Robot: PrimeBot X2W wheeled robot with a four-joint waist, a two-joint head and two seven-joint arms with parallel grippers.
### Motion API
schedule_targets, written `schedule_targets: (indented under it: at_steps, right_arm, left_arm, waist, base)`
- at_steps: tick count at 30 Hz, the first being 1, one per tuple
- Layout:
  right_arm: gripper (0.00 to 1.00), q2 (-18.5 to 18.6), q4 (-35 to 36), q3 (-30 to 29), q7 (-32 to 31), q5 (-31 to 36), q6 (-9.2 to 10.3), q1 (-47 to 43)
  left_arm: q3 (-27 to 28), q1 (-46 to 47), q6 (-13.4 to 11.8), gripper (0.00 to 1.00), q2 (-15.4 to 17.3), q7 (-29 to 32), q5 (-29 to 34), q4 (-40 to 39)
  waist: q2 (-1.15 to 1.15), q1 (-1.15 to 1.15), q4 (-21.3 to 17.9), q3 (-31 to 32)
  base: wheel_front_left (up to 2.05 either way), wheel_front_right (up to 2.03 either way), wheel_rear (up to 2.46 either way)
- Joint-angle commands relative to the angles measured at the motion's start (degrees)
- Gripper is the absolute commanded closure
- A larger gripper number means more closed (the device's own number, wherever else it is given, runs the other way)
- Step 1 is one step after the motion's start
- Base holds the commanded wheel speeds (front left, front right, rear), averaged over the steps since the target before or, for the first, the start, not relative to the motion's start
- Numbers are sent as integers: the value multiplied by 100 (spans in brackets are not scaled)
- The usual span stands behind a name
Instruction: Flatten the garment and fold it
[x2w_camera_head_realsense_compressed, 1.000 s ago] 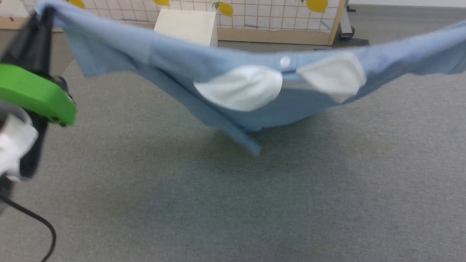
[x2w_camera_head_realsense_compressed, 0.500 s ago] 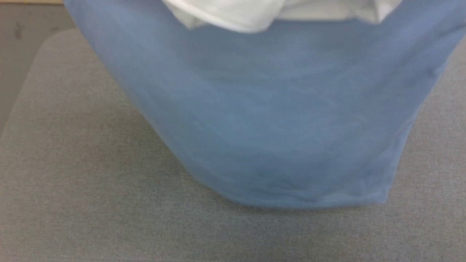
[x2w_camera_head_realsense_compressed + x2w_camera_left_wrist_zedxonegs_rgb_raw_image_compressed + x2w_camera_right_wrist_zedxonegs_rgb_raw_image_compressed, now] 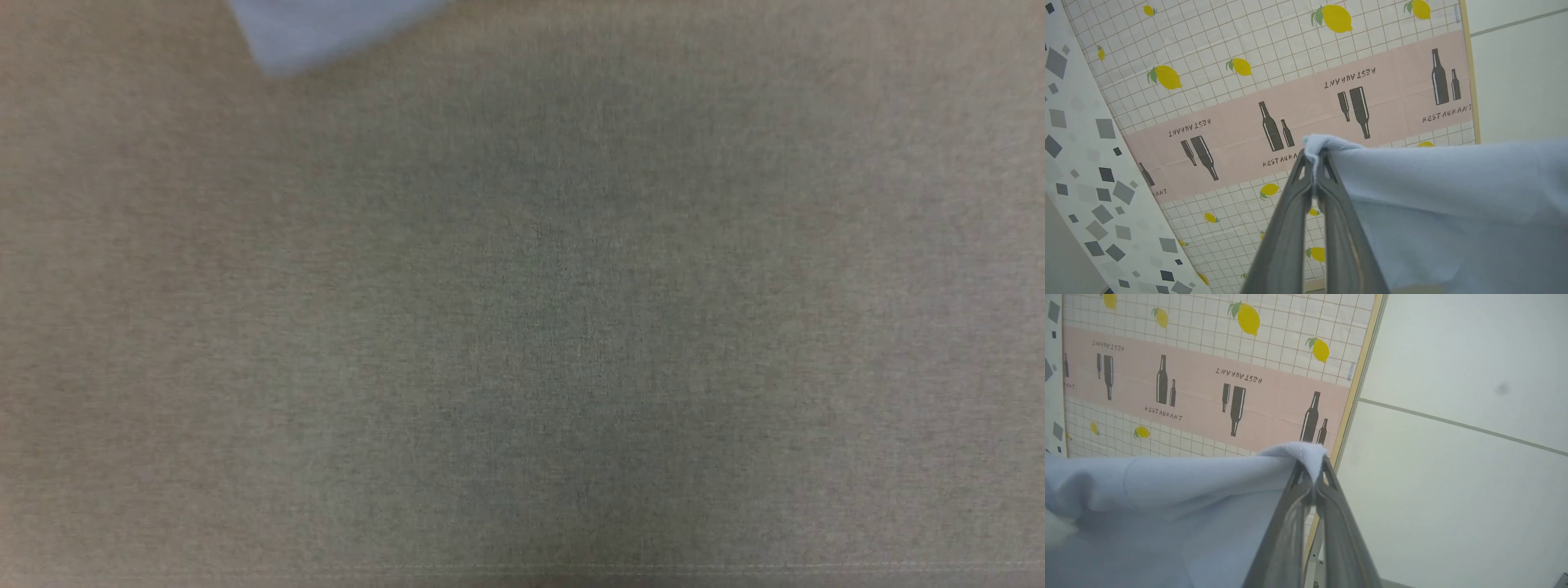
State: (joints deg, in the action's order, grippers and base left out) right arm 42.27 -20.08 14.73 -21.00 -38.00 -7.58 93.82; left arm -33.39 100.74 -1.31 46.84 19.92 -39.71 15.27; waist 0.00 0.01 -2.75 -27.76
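The garment (image 3: 1445, 212) is a light blue shirt held up in the air between both arms. In the left wrist view my left gripper (image 3: 1312, 161) is shut on a bunched corner of the cloth, which spreads away to the right. In the right wrist view my right gripper (image 3: 1312, 467) is shut on another corner of the garment (image 3: 1167, 514), which hangs off to the left. The head view catches just a small blue tip of the garment (image 3: 326, 28) at the top edge, above the grey cloth-covered table (image 3: 522, 327).
Behind the raised grippers stands a screen printed with lemons and bottles (image 3: 1298, 102), with a speckled grey panel (image 3: 1081, 163) to its left and a plain pale wall (image 3: 1453, 416) to its right.
The head view has tilted downward, so the shirt has slid up out of the picture until a small blue tip is left. The left arm has also left that view.
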Motion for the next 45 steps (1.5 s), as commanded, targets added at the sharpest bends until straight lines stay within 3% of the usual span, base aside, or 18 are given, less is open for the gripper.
schedule_targets:
  at_steps: [1, 7, 12, 19, 23, 27, 33, 45]
  right_arm:
    - [100, -49, -255, 91, 250, 85, 9, 318]
    - [100, -269, -1364, 465, 1152, 233, 9, 1235]
    - [100, -387, -1911, 836, 1484, 97, 9, 1315]
    - [100, -355, -2142, 1476, 1650, -254, 9, 376]
    - [100, -227, -2060, 1802, 1713, -485, 9, -536]
    - [100, -14, -1889, 2131, 1658, -663, 9, -1464]
    - [100, 362, -1576, 2399, 1312, -930, 9, -2723]
    - [100, 1222, -586, 2952, 149, -1374, 9, -4804]
  left_arm:
    - [-1, 348, 54, 100, -145, -147, 143, 297]
    - [-55, 1343, 277, 100, -692, -878, 486, 1617]
    - [-194, 1393, 472, 100, -977, -1233, 520, 2286]
    - [-461, 312, 620, 100, -1197, -1502, 330, 2661]
    - [-625, -824, 523, 100, -1223, -1603, 185, 2572]
    - [-790, -2008, 366, 100, -1142, -1658, 51, 2383]
    - [-1029, -3420, 169, 100, -739, -1531, -65, 1928]
    - [-1672, -5532, 88, 100, 78, -746, -390, 534]
  waist:
    - [0, -1, -165, -809]
    - [0, -1, -129, -1093]
    - [0, -1, -57, -1179]
    - [0, -1, 46, -990]
    - [0, -1, 102, -656]
    - [0, -1, 130, -218]
    - [0, -1, 141, 500]
    - [0, -1, 207, 1588]
  base:
    - [0, 0, 0]
    - [0, 0, 0]
    - [0, 0, 0]
    - [0, 0, 0]
    - [0, 0, 0]
    - [0, 0, 0]
    - [0, 0, 0]
    - [0, 0, 0]
